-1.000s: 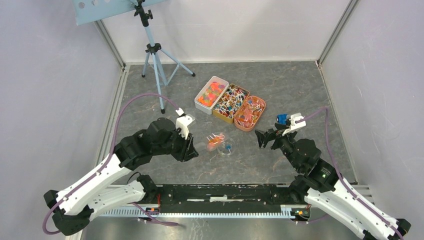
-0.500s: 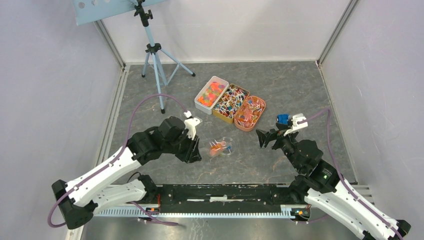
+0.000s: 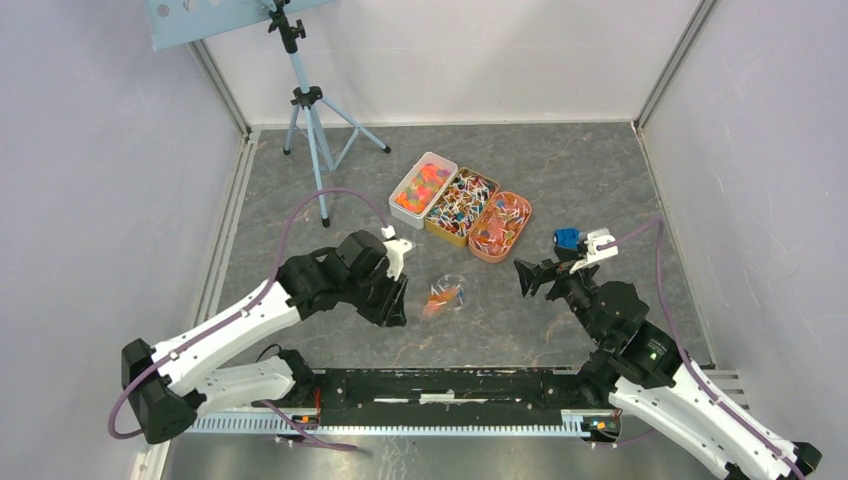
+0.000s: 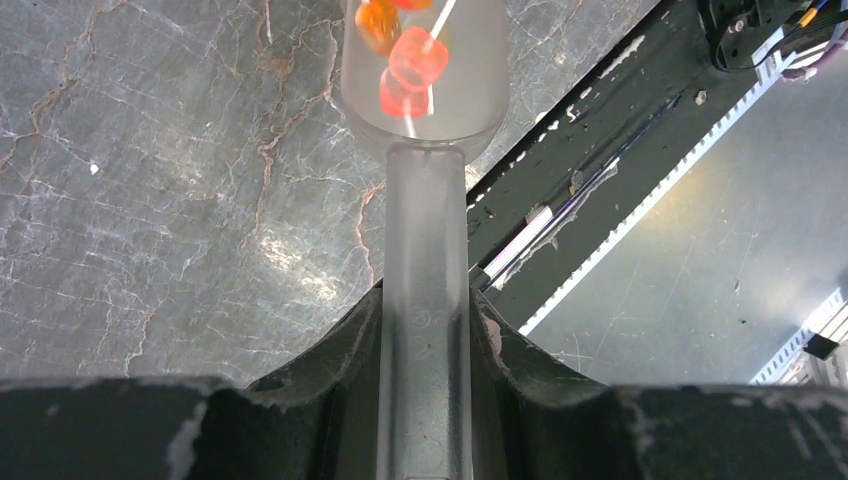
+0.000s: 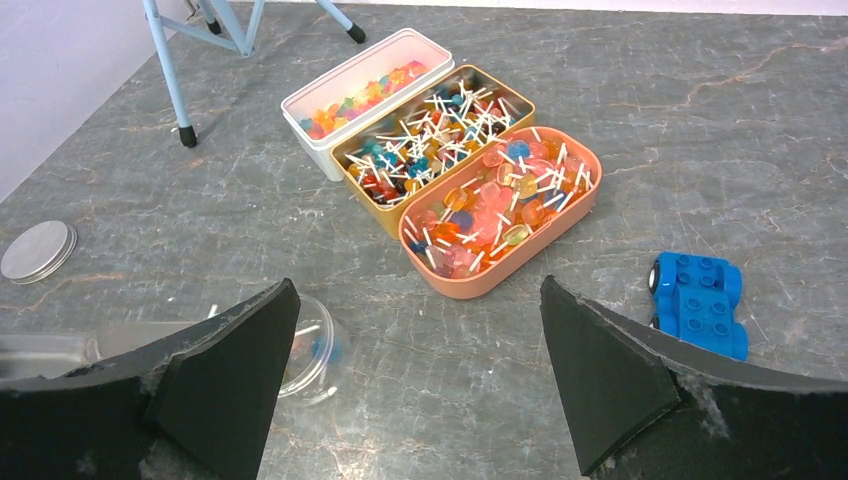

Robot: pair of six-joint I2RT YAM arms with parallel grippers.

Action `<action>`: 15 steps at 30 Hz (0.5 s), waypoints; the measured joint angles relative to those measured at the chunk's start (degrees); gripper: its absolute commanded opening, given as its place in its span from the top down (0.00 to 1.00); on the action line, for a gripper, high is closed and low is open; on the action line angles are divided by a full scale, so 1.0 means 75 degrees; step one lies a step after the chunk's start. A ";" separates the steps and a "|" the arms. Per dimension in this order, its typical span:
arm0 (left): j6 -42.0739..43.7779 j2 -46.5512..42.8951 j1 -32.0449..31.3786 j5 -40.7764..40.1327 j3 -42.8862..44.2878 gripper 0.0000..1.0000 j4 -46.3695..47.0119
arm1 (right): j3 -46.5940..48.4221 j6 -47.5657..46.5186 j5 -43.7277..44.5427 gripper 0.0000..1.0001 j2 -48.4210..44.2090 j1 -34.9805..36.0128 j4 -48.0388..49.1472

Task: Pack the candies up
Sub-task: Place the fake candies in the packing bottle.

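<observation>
1. Candies [image 4: 410,65]: a few red and orange pieces on white sticks lay in the bowl of a clear scoop [image 4: 425,250], held above the tabletop [image 4: 150,200].
2. Left tool [image 4: 425,330] was clamped on the scoop's handle, a finger pressed to each side.
3. Seen from above, the scoop's bowl met a small clear jar [image 5: 335,340] near the middle of the tabletop. Over the rim or just beside it: could not tell. The jar held some sticks and blue bits.
4. More candies filled 3 containers in a touching diagonal row farther back. The white box [image 5: 312,152] held bright loose pieces. The gold box [image 5: 358,200] held multicoloured ones with white ends. The orange oval tray [image 5: 500,280] held orange and pink ones.
5. Right tool [image 5: 418,290] hung with its fingers spread wide and nothing between them, on the near side of the tray.
6. Blue toy car [image 5: 698,300] stood right of the tray, apart from it.
7. Round metal lid [image 5: 37,250] lay flat, well apart from the jar.
8. Blue tripod [image 3: 310,110] stood at the rear left.
</observation>
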 measured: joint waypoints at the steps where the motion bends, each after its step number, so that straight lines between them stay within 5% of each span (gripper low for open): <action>1: 0.0000 0.0070 0.0000 0.0000 0.0020 0.98 -0.0009 | 0.0000 0.0000 0.0000 0.02 -0.0006 0.0000 -0.0012; 15: 0.0009 0.0507 0.0000 -0.0006 0.0504 0.98 -0.0373 | 0.0000 0.0000 0.0058 0.02 -0.0125 0.0000 -0.0067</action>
